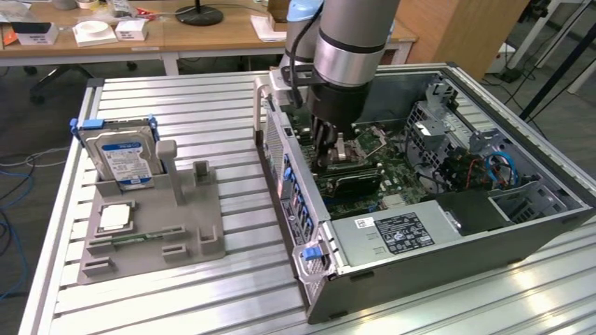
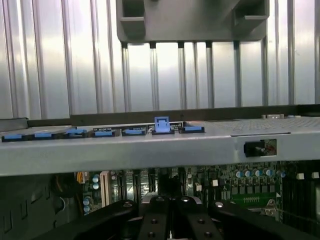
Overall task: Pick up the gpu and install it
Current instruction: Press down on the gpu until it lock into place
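So the arm is reaching straight down into the open computer case [image 1: 521,230], and the gripper [image 1: 326,162] is hanging low over the motherboard, close to the case's back wall. The claw is sitting fully closed. In the wrist view the gripper [image 2: 170,220] is showing its black fingers [image 2: 150,222] pressed together, with the green board and rows of capacitors just past them and the case's back wall with its blue clips [image 2: 161,125] running across behind.

The gpu [image 1: 356,183] is sitting inside the case, a dark block with green board around it, lying down at motherboard level right beside the fingertips. I can't tell whether the fingers are actually pinching its edge or just touching it.

The power supply [image 1: 396,232] is lying in the case's near corner in the exterior view.

Outside the case, on the exterior view's left, a grey parts holder [image 1: 149,237] is resting on the slatted metal table [image 1: 233,293]. The blue-labelled hard drive [image 1: 124,157] is standing upright in it, with a square chip [image 1: 114,218] and a narrow memory stick [image 1: 139,241] lying flat.
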Robot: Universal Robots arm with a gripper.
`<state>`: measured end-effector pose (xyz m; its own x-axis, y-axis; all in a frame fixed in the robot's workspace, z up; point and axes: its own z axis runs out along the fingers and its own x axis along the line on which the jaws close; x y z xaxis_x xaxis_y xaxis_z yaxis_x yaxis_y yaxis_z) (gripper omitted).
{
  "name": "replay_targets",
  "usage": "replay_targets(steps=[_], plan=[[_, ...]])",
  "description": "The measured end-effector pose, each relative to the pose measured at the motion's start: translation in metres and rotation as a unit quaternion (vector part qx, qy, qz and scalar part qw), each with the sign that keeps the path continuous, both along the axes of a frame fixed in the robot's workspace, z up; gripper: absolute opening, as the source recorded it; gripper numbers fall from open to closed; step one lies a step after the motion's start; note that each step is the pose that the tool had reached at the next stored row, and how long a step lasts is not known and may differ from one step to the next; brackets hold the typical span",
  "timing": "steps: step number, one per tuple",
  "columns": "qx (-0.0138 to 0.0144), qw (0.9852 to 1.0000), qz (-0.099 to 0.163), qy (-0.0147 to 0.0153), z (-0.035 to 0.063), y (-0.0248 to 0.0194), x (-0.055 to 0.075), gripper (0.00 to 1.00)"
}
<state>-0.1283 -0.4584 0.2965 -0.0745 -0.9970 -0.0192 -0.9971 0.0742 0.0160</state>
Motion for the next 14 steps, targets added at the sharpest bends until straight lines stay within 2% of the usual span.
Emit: replay_targets(steps=[2, 5, 8, 14], plan=[[0.0026, 1.0, 0.0, 0.0037, 0.0001, -0.0001, -0.0011, 0.11], [0.0031, 1.0, 0.0, 0.0037, 0.0, 0.0002, -0.0011, 0.11], [0.0025, 1.0, 0.0, 0.0037, 0.0, 0.0028, -0.0039, 0.11], [0.0025, 1.0, 0.0, 0.0045, -0.0001, 0.0019, -0.0081, 0.11]])
